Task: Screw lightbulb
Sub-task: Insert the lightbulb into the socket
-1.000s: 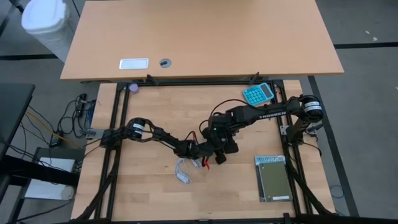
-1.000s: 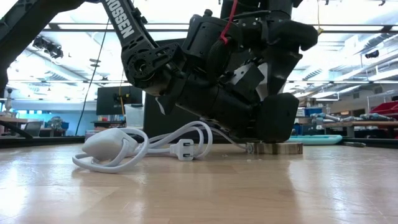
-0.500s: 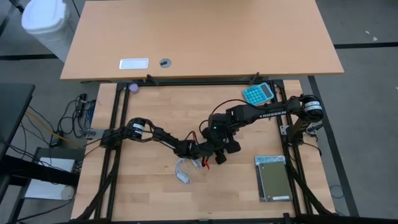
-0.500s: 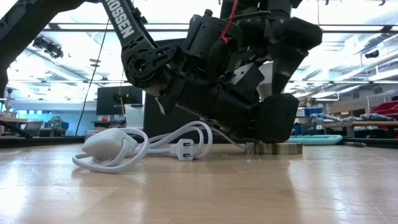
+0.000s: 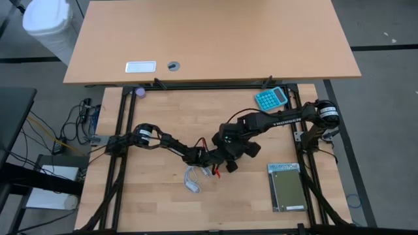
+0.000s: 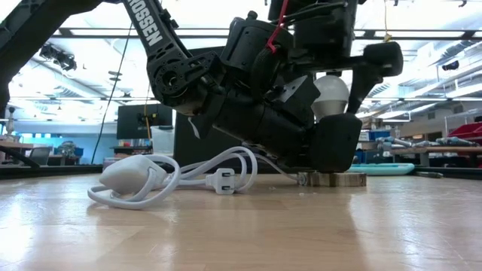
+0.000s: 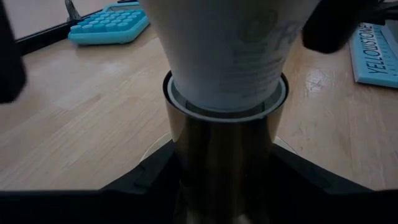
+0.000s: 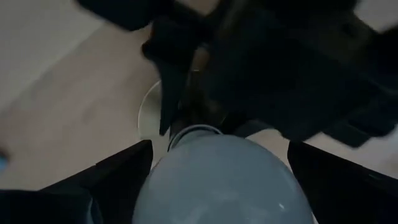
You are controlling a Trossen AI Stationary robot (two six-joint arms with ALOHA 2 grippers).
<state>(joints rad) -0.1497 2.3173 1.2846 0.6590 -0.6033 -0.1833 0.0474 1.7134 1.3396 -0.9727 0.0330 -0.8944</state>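
The coiled white cable (image 6: 162, 179) is seen nearest in the low view, lying just left of the socket. Behind it, the socket's barrel (image 7: 224, 149) is clamped by the left gripper (image 7: 224, 186), with the lightbulb (image 6: 330, 94) seated upright in its top. The right gripper (image 8: 217, 162) is spread wide around the bulb, fingers clear of the glass, nothing gripped. Further off, a teal calculator (image 7: 109, 25) is parked beyond the socket.
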